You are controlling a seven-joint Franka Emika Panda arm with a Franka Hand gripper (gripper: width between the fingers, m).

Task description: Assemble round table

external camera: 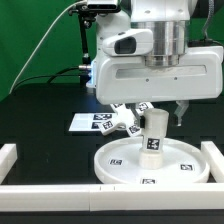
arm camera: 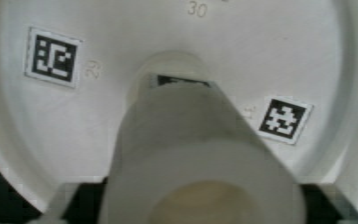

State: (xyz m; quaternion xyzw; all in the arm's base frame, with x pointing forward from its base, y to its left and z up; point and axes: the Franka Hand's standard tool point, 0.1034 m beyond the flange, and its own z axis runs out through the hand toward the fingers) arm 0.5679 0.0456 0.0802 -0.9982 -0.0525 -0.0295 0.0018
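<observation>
The round disc (external camera: 120, 165) lies on the black table at the front, tags on its face; it fills the wrist view (arm camera: 87, 120). The short leg (external camera: 153, 135) stands upright on the disc's central hub and looms large and blurred in the wrist view (arm camera: 194, 150). The cross-shaped base (external camera: 128, 118) lies just behind the disc, to the leg's left in the exterior view. My gripper (external camera: 162, 112) hangs right over the leg's top. One pale fingertip (external camera: 180, 113) stands apart from the leg, so the jaws look open around it. The other finger is right by the leg.
The marker board (external camera: 92, 122) lies behind the cross-shaped base. White border rails run along the exterior view's left (external camera: 10, 156), front (external camera: 60, 196) and right (external camera: 214, 160), close round the disc. A green backdrop stands behind.
</observation>
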